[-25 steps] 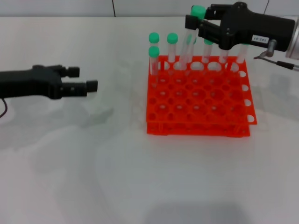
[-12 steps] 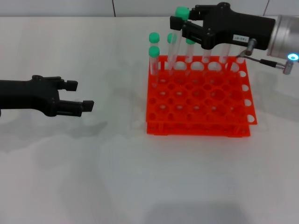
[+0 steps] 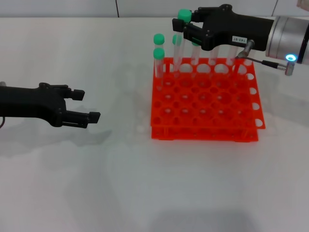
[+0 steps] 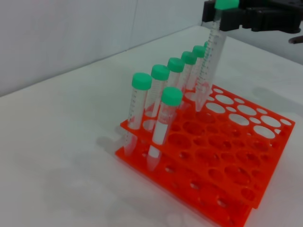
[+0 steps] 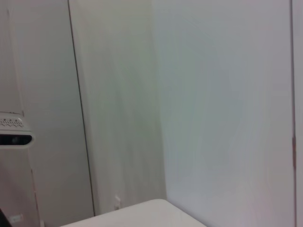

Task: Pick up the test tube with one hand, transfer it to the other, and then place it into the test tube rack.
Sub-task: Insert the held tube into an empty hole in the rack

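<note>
**Tube hangs over the rack's back row**

Your right gripper (image 3: 186, 26) has its fingers clamped just under the cap of the slim clear green-capped test tube (image 4: 211, 51), near upright, tip at the bright orange-red plastic rack (image 3: 206, 104) (hole alignment unclear). Left gripper (image 3: 86, 105), fingers apart and empty, sits well off the rack over the tabletop (image 3: 120, 174).

The bench (image 3: 145, 183) lay bare from 6 to 9 o'clock of the test tube rack (image 3: 205, 104), wide room for a pass. The rack's near rows of holes stood unfilled and could be reached from above. Along its 12 o'clock edge a row of green-capped tubes (image 3: 159, 53) rose upright, close together. Over that row hung the right gripper (image 3: 186, 24), clamped on the test tube (image 3: 179, 41). The left gripper (image 3: 82, 104), fingers parted, sat low at 9 o'clock, well apart from the rack.
</note>
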